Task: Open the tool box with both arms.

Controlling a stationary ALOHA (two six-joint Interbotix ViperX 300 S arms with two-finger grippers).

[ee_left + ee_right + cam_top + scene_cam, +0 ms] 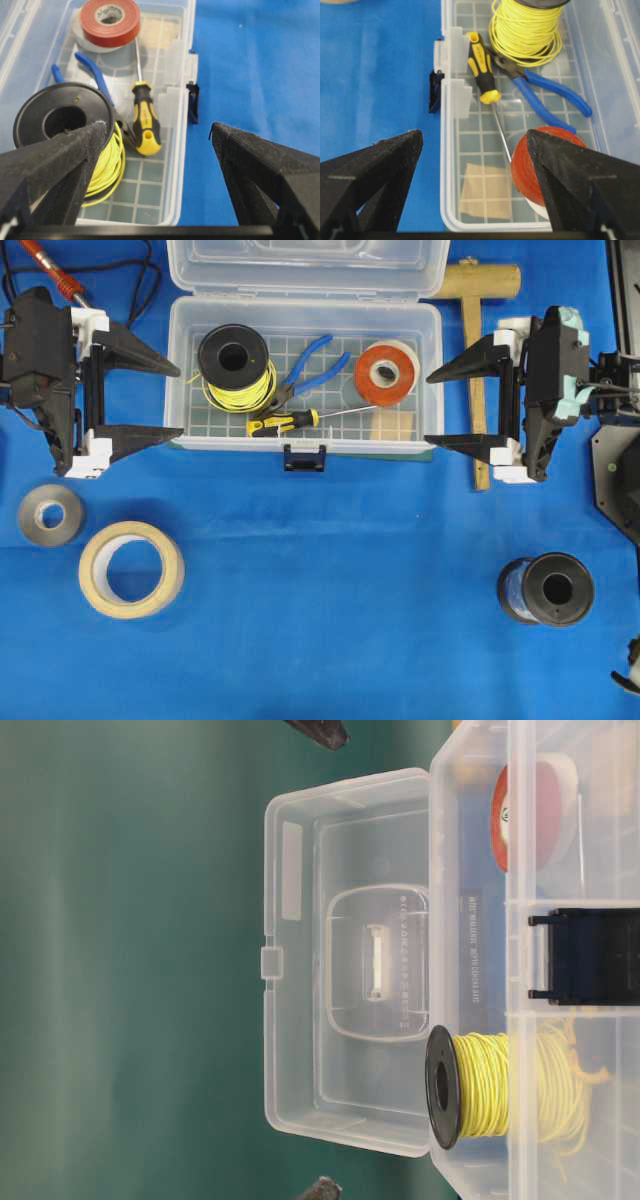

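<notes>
From overhead I saw the tool box sitting at the top middle of the blue tabletop, its clear lid swung back and away from the base. The dark blue latch hung loose at the front edge.

My left gripper stood just off the box's left end, jaws spread wide with nothing between them, one fingertip close to the end wall. My right gripper mirrored it at the right end, jaws equally wide and empty.

Inside the box lay a black spool of yellow wire, blue-handled pliers, a yellow-and-black screwdriver, a red tape roll and a tan card.

Around the box, a wooden mallet lay behind the right gripper, its handle running under the fingers. A red-handled tool and black cables lay at the top left beside the left arm. Well below the left gripper sat a small grey tape roll and, just beside it, a larger masking tape roll. A second black spool stood near the lower right, apart from everything else.
</notes>
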